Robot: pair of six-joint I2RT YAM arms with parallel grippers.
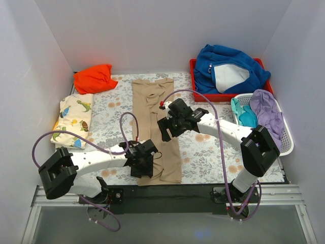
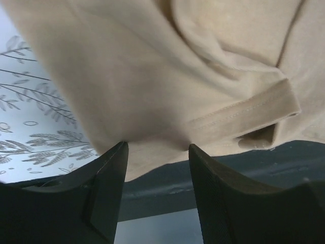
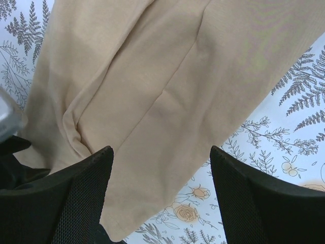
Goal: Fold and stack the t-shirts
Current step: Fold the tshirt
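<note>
Spread apart over the folded tan t-shirt (image 1: 151,104): left end effector (image 2: 157,147) at near hem, right end effector (image 3: 161,150) mid-length.

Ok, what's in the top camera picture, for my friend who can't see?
A tan t-shirt, folded into a long strip, lies on a flowery table. The left gripper is at its near end, the right gripper above its middle.

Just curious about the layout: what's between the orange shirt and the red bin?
The far end of the long tan t-shirt lies between the orange t-shirt and red bin, floral tablecloth showing either side; the top view shows it.
</note>
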